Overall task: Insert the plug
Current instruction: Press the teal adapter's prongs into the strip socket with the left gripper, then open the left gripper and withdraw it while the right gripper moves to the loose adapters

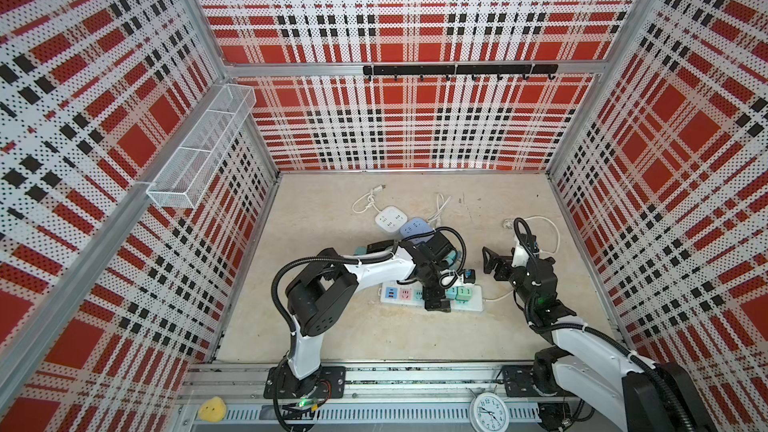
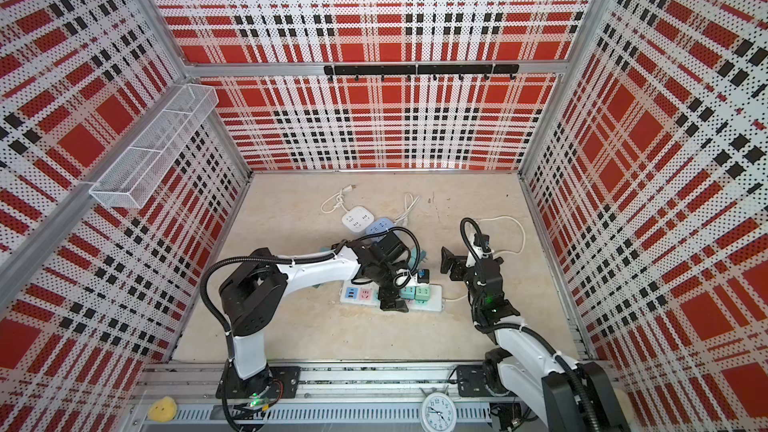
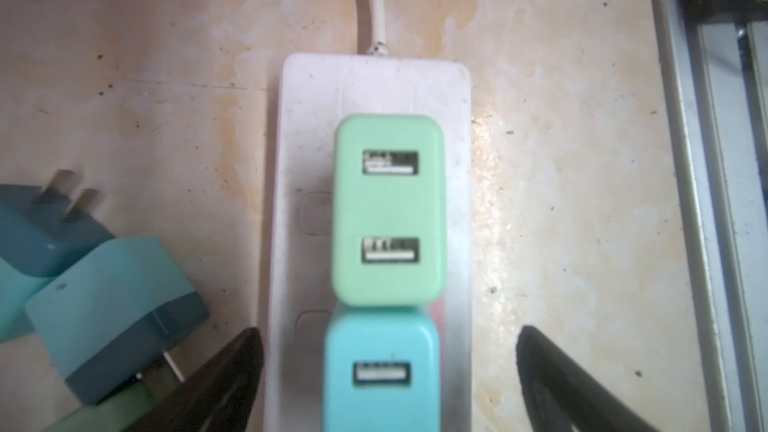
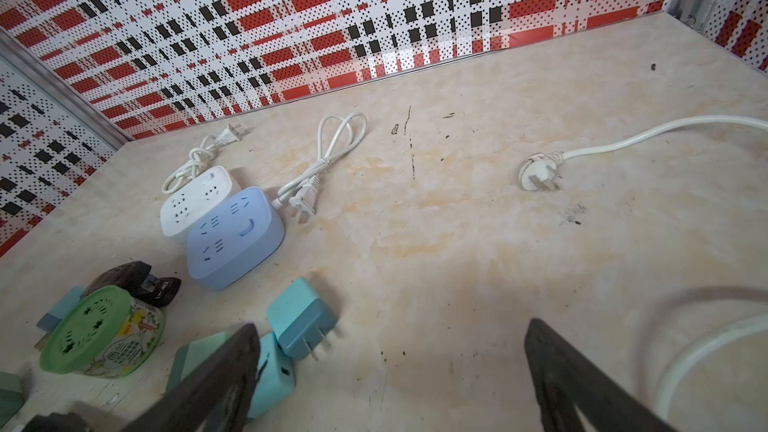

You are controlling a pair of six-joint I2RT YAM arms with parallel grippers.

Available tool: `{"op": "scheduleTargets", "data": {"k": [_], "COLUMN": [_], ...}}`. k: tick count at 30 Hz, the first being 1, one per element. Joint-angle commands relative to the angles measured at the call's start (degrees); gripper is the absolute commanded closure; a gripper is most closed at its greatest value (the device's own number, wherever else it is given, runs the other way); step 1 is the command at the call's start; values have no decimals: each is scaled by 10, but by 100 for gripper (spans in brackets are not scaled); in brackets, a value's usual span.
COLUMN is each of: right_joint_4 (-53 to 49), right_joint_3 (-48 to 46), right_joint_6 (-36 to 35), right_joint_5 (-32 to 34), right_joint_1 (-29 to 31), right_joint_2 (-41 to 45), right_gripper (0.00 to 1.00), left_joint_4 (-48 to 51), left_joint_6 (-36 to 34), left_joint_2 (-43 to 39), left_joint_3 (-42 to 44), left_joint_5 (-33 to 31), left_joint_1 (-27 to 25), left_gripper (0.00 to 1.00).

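Observation:
A white power strip (image 3: pixel 311 118) lies on the marble table, also seen in both top views (image 1: pixel 473 303) (image 2: pixel 434 305). A green two-port plug (image 3: pixel 388 209) and a cyan two-port plug (image 3: pixel 380 371) sit side by side in its sockets. My left gripper (image 3: pixel 387 334) (image 1: pixel 436 299) hovers open over the strip, its fingers wide on either side of the cyan plug and touching nothing. My right gripper (image 4: pixel 391 326) (image 1: pixel 492 263) stands open and empty above bare table, to the right of the strip. Loose teal plugs (image 3: pixel 112 305) (image 4: pixel 301 322) lie beside the strip.
A white cube socket (image 4: pixel 199 201) and a blue one (image 4: pixel 235 234) with coiled cords sit toward the back. A green-lidded tin (image 4: pixel 99 330) stands near them. The strip's three-prong plug (image 4: pixel 538 172) lies back right. A clock (image 1: pixel 489 411) and yellow toy (image 1: pixel 212 409) rest on the front rail.

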State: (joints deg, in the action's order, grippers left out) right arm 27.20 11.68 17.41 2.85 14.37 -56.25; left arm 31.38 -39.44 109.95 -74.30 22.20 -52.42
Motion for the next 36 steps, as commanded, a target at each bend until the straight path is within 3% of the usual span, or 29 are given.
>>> {"op": "scheduleTargets", "data": {"k": [1,5,9,13,16,19,23,27,28,29,30,36], "right_joint_4": [18,13,8,-3,-47,-118,-207,-283,-302,-317,-331,-401], "right_joint_3": [17,17,19,33,66,112,184,248,264,275,287,356], "right_joint_6": [0,-4,-1,-2,2,36,40,38,37,34,30,16], "right_joint_5": [0,-9,-2,-5,-26,-68,-65,-52,-50,-50,-50,-47], "right_joint_1": [-2,-2,-1,-1,0,5,65,121,127,130,132,137], "right_joint_2": [-5,-1,-1,-15,-35,-60,-97,-143,-158,-171,-187,-289], "right_gripper": [0,0,0,0,0,7,16,29,29,29,29,31], "left_joint_4": [5,-66,-211,-354,-429,-460,-492,-527,-528,-530,-537,-580], "left_joint_6": [-4,43,142,272,381,429,478,527,549,508,577,589], "left_joint_2": [-51,-182,-356,-544,-665,-744,-774,-762,-758,-754,-749,-717], "left_joint_3": [3,75,205,356,464,544,612,662,670,676,685,710], "left_joint_5": [14,-44,-120,-152,-220,-200,-209,-317,-346,-357,-359,-361], "left_joint_1": [2,-7,5,56,109,174,244,283,290,297,305,327], "left_gripper": [1,1,1,1,1,1,1,1,1,1,1,1]}}
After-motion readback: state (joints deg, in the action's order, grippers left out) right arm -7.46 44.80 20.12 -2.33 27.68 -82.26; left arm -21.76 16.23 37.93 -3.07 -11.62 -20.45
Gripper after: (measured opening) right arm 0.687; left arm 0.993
